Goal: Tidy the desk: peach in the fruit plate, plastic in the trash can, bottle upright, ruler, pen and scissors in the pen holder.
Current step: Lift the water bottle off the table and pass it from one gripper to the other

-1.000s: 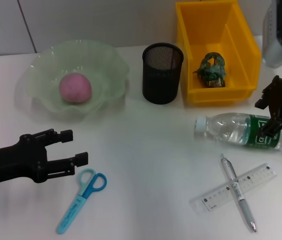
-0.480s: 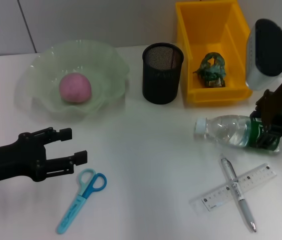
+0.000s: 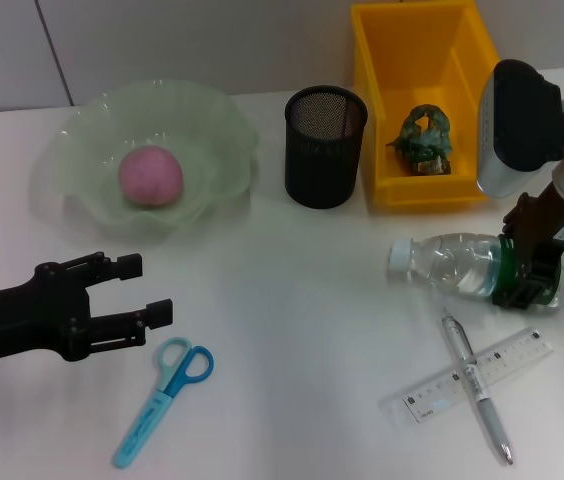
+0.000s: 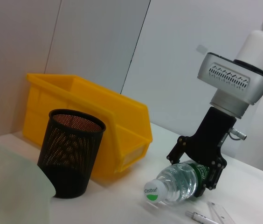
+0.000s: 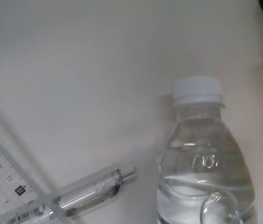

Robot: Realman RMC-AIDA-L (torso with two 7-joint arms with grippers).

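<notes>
head view: the right gripper [image 3: 528,272] straddles the lying bottle [image 3: 462,265] at its green label, fingers not visibly closed on it; standing it upright is the step, calling for a firm squeeze. left gripper [image 3: 137,292] spread, idle above the scissors [image 3: 162,398].
left wrist view: smooth clear bottle [image 4: 180,181], mesh pen holder [image 4: 69,151] to its left.
right wrist view: ribbed white cap [image 5: 197,91], pen [image 5: 92,191] beside.
</notes>
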